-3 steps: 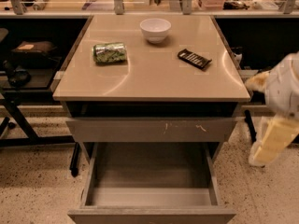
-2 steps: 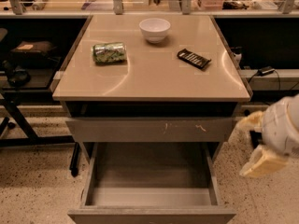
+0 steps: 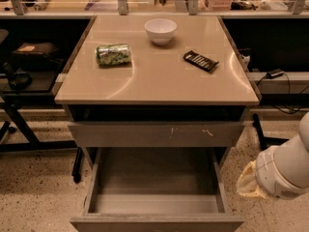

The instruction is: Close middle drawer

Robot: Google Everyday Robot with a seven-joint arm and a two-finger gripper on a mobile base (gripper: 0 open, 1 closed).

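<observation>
**A:** Where is the middle drawer (image 3: 155, 180)?

**B:** Pulled well out of the cabinet, below the scratched drawer front (image 3: 157, 134). Its deep grey tray is bare, and its plain front sits at the bottom edge of the view.

**A:** And the gripper (image 3: 250, 181)?

**B:** Low on the right, at the end of the white arm (image 3: 287, 170). It is near the drawer's right wall but apart from it. I cannot tell whether it is parted or closed.

**A:** Which step is this?

**B:** The approach, I'd judge. Nothing touches the drawer, so the push has not begun.

**A:** What does the next move need?

**B:** Probably coming round to the plain front and pressing squarely inward, so the tray slides without skewing.

**A:** Anything in the way?

**B:** No. The white bowl (image 3: 160, 30), green can (image 3: 113, 54) and black bar (image 3: 201, 61) lie up on the tabletop (image 3: 159, 86).
</observation>
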